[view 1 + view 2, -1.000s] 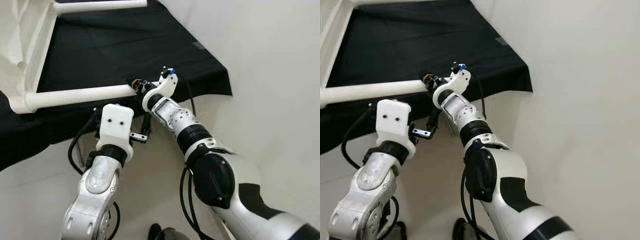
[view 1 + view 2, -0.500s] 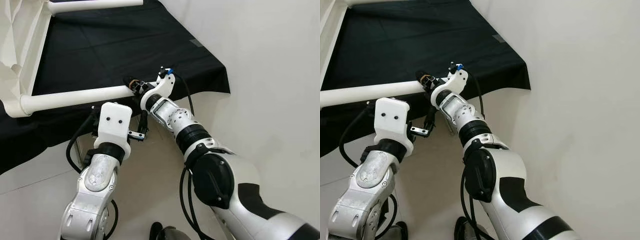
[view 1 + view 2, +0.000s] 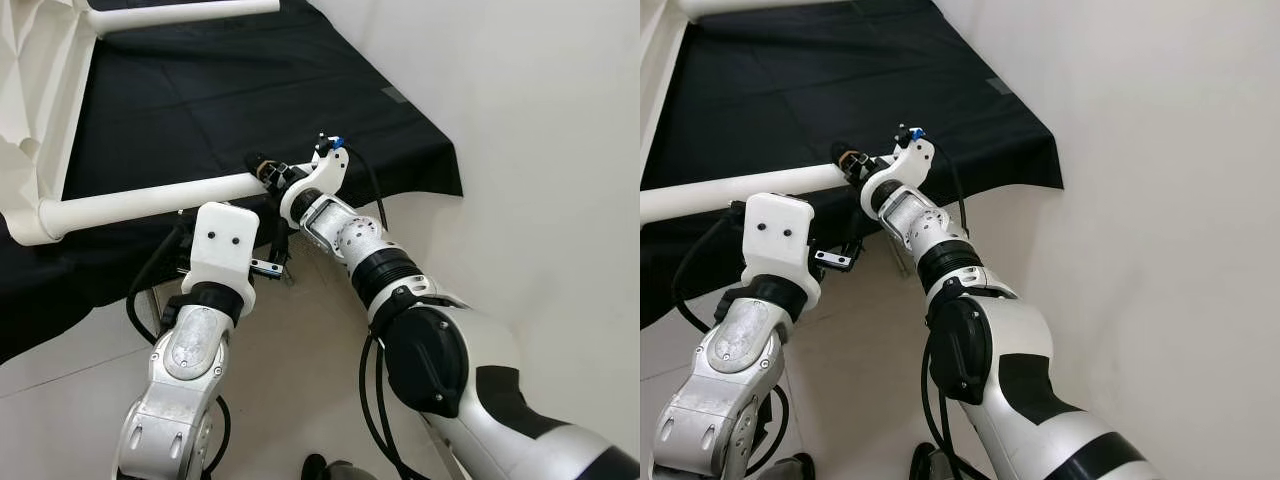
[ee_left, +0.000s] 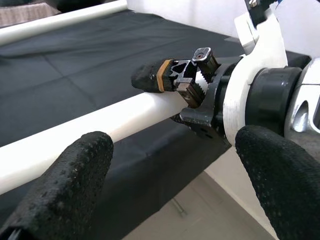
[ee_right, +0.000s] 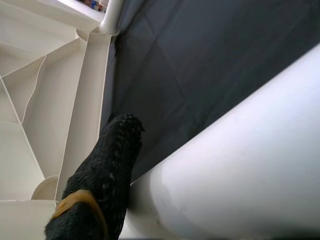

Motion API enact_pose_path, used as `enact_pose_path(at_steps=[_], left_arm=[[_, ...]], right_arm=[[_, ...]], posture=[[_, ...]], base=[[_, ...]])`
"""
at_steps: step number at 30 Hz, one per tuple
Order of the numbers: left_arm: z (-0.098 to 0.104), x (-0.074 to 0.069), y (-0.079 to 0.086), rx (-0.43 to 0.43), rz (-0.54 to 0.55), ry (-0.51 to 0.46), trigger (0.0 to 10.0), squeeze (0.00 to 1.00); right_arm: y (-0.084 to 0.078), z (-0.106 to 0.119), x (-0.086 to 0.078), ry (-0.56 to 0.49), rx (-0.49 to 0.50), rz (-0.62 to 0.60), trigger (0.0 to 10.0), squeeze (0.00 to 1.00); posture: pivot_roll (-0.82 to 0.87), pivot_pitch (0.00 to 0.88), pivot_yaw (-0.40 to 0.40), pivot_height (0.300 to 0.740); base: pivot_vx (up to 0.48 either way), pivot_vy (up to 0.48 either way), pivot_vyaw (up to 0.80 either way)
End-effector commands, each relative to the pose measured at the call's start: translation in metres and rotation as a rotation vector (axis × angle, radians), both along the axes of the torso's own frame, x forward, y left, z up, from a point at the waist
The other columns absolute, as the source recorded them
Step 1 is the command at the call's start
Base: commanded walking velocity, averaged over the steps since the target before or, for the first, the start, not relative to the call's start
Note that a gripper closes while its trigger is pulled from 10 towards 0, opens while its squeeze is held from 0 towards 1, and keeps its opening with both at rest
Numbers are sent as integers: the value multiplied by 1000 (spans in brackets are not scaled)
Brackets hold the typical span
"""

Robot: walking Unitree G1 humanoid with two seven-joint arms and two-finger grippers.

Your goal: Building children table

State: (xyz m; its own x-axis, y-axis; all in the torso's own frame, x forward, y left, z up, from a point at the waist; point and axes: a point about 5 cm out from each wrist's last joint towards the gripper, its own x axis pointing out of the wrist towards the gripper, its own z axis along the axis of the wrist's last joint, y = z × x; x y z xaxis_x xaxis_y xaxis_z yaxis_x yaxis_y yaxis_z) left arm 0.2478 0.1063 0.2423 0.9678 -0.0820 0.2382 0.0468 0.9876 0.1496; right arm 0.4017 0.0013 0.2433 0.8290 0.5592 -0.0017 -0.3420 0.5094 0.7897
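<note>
Right gripper (image 3: pixel 262 166): closed around the free end of a white table leg (image 3: pixel 150 198); one black finger (image 4: pixel 150 77) with a tan band is laid over the top of the tube, the other is tucked beneath it, as seen from the left wrist. In the right wrist view the same banded finger (image 5: pixel 102 185) is pressed against the curved white surface of the leg (image 5: pixel 240 165).

White table leg: a round tube, held roughly level just above the black cloth (image 3: pixel 230 90). From the right gripper it runs away toward the robot's left, where it is joined to the corner of the white table frame (image 3: pixel 40 110).

White table frame: tipped on its side well to the left of the right gripper; ribbed underside panels are visible (image 5: pixel 45 100). A second white leg (image 3: pixel 180 10) is set at the far corner, running parallel to the held one, beyond the right gripper across the cloth.

Left gripper (image 4: pixel 170 180): held just below and on the near side of the right gripper, on the near side of the held leg. Its two black dotted fingers (image 4: pixel 65 185) are spread wide with nothing between them; the leg and the right gripper are seen through the gap, apart from both pads.

Black cloth: a dark sheet spread over a low surface beneath both legs; its corner hangs over the edge just to the right of the right gripper.

Floor (image 3: pixel 300 330): pale tile, below both grippers.

Wall (image 3: pixel 540 150): plain white, to the right of the right arm.
</note>
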Motion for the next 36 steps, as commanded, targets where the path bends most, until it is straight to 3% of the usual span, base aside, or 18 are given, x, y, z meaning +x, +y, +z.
enact_pose_path(at_steps=[1,31,36], left_arm=[[-1,0,-2,7,-13,0,10000,0],[-3,1,-2,22,-15,1,10000,0],[-4,1,-1,-5,-6,18,10000,0]], right_arm=[[2,-10,-2,28,-86,11,10000,0],[3,-10,-2,23,-95,15,10000,0],[3,-12,-3,27,-102,19,10000,0]], posture=[[146,254,-198,740],[144,255,-196,740],[143,254,-196,740]], base=[[262,0,0],[322,0,0],[0,0,0]])
